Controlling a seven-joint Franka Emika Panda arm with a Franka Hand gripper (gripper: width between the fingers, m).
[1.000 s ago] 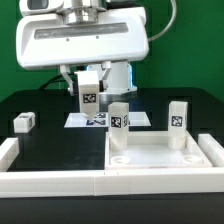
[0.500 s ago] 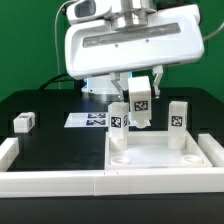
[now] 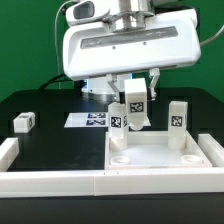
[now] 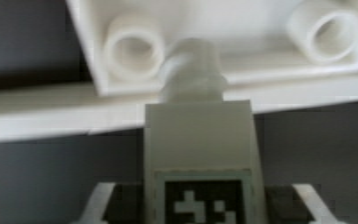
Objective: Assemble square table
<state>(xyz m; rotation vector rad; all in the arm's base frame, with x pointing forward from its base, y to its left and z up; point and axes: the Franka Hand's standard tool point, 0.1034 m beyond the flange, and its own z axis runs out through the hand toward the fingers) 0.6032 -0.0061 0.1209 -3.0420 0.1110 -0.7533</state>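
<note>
- Roughly halfway, by my read: the left standing leg [image 3: 119,126] and the right standing leg [image 3: 178,118] are upright on the square slab [image 3: 160,150] and look seated; how tight they are, cannot tell.
- Tool [image 3: 135,92] is part-closed, clamped on a third leg [image 3: 135,103], which is upright with its tag facing the camera.
- The third leg hangs over the slab, just beside the left standing leg, on the exterior view's right of it.
- Wrist view: the third leg's peg points at the slab, and two empty sockets [image 4: 131,45] show; the peg is in neither yet.
- Fourth leg [image 3: 24,122] lies loose on the worktop [image 3: 60,145], well apart, at the exterior view's left.
- Left to do: seat the third leg, then fetch and seat the fourth.
</note>
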